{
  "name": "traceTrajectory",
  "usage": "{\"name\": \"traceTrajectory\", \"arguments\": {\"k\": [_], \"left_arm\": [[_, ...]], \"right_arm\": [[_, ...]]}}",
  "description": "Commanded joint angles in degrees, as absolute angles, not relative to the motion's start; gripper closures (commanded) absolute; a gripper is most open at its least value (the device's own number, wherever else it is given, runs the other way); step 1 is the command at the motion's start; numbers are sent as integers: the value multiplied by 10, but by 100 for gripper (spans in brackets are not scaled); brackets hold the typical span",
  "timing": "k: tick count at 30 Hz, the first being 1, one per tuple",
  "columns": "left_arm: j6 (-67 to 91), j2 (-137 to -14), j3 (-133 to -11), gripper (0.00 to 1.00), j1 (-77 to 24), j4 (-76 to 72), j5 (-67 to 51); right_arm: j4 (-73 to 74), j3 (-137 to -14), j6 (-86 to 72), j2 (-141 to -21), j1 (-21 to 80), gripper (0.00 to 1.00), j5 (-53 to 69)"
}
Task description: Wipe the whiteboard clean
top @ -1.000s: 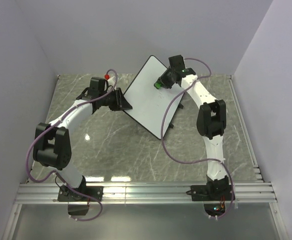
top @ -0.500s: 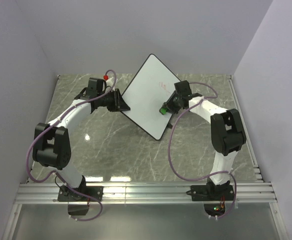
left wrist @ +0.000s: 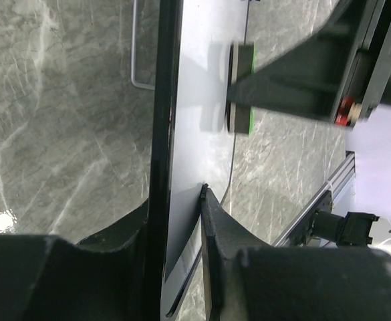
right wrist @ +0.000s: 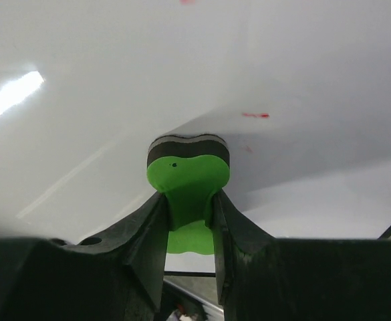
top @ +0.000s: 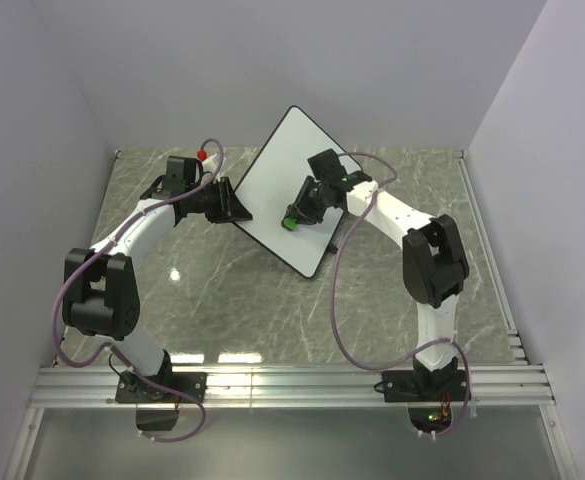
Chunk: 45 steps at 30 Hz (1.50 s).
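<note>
The whiteboard (top: 272, 185) stands tilted over the marble table, white with a thin black rim. My left gripper (top: 228, 205) is shut on its left edge; in the left wrist view the board's rim (left wrist: 163, 134) runs between my fingers. My right gripper (top: 294, 217) is shut on the green bow-shaped eraser (top: 289, 221), whose black felt side presses on the board's face. In the right wrist view the eraser (right wrist: 187, 175) sits pinched at its waist against the white surface (right wrist: 115, 73). Small red marks (right wrist: 255, 115) lie to the eraser's right. The eraser also shows in the left wrist view (left wrist: 240, 87).
A small red fitting sits on my left gripper. The board's black foot (top: 332, 245) sticks out at its lower right. Grey walls close in the table on the left, the back and the right.
My right gripper swept the eraser from the board's upper right down to its right edge, then left to its lower middle. The board and my left gripper shifted slightly left.
</note>
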<state>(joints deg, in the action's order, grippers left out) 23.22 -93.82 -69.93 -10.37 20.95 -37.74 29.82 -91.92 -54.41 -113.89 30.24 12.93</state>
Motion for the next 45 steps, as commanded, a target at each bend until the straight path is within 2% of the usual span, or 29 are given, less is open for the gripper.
{"name": "traceTrajectory", "arguments": {"k": [1, 5, 9, 13, 15, 19, 31, 34, 41, 45], "left_arm": [[172, -931, -694, 100, -117, 275, -345], [171, -931, -696, 100, -117, 276, -346], [172, -933, -694, 100, -118, 273, -351], [174, -936, -694, 100, -117, 272, -352], [174, -938, -697, 100, -117, 272, -353], [174, -945, -701, 100, -118, 272, -352], [174, -948, -706, 100, -118, 273, -350], [173, -945, -706, 100, -118, 275, -349], [175, -936, -694, 100, -119, 273, -351], [176, -936, -694, 100, -120, 272, -352]], "right_arm": [[308, -974, -540, -1229, 302, 100, 111], [332, -995, -531, -1247, 276, 100, 93], [323, -965, -530, -1248, 241, 100, 82], [354, -1032, -498, -1293, 214, 100, 77], [369, -1044, -484, -1295, 218, 100, 75], [326, -974, -490, -1253, 234, 100, 93], [271, -876, -547, -1170, 346, 100, 145], [248, -853, -561, -1169, 342, 100, 146], [282, -936, -546, -1230, 263, 100, 121], [324, -1063, -529, -1306, 216, 100, 116]]}}
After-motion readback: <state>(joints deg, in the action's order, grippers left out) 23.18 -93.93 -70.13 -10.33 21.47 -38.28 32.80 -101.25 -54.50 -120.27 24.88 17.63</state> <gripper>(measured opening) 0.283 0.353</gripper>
